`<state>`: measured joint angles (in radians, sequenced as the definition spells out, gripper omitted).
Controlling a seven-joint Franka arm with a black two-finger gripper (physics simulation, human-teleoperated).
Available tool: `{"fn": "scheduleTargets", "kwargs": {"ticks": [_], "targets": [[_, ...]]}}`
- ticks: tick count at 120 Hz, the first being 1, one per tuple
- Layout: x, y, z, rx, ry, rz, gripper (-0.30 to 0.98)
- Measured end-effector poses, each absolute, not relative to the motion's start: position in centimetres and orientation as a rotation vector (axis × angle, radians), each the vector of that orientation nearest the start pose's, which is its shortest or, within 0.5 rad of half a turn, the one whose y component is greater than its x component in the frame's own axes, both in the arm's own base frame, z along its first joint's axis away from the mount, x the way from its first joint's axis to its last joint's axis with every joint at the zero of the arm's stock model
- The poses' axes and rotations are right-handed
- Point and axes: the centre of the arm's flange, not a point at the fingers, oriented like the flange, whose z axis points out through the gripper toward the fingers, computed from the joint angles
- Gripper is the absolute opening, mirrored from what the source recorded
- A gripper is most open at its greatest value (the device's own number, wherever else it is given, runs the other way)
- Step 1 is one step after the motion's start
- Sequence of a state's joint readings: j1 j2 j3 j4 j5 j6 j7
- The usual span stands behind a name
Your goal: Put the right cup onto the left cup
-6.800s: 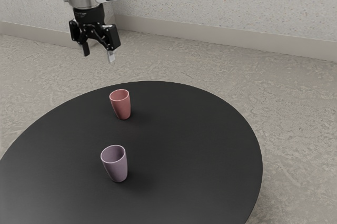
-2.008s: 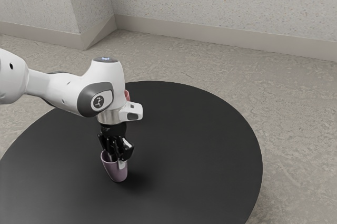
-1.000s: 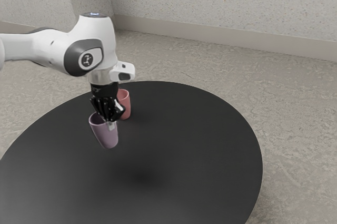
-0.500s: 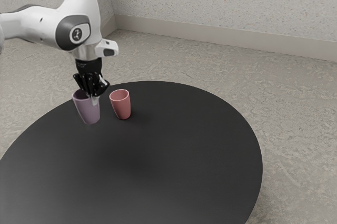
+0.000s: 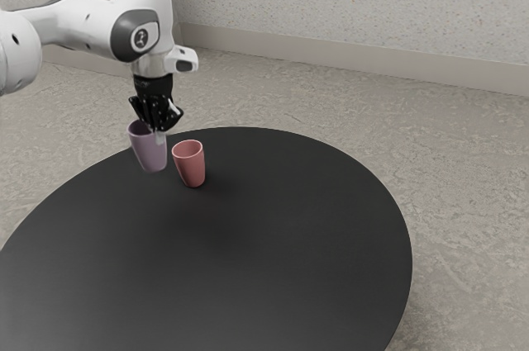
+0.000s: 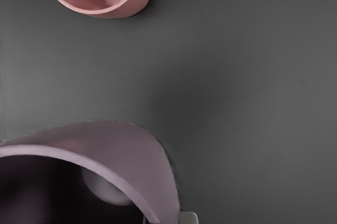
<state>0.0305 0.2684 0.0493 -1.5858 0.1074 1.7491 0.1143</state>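
"To the exterior view's left of the pink cup point(image 5: 190, 168), what is the gripper point(image 5: 155, 130) up to?"

"It's clamped on the wall of the mauve cup point(image 5: 150, 153), near the rim, and has it up off the black table point(image 5: 289, 244). I take that for the right cup of the task, and the pink one for the left. It's near the pink cup and not over it."

"So how would you carry it across?"

"First make sure its base is higher than the pink rim; I can't tell the height from here. Then bring it sideways, slowly, until the base is centred over the pink mouth. It's held by one side, so aim by the base and not by the gripper. Level it, lower it straight into the pink cup, and let go only once it sits by itself. Come in low or off centre and you could knock the pink one over."

"And how does it look?"

"The mauve one is smooth and plain, no handle to be seen, with a wide round mouth, a dark inside and a narrower base. It seems to lean a little, base toward the pink cup. The pink one has much the same taper and stands upright, mouth open, so I'd expect the two to nest."
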Motion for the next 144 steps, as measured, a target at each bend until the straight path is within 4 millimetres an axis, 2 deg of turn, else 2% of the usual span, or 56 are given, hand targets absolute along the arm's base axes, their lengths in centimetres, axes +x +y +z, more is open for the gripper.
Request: {"fn": "scheduleTargets", "kwargs": {"ticks": [30,57,100,144], "targets": [[65.7,7.0,46.7,-3.021,0.107,0.161,-0.1],[68.1,8.4,47.6,-3.016,0.113,0.11,-0.1],[72.0,8.2,46.5,-3.008,0.171,0.059,-0.1],[74.0,8.0,44.4,-3.002,0.224,0.045,-0.1]]}}
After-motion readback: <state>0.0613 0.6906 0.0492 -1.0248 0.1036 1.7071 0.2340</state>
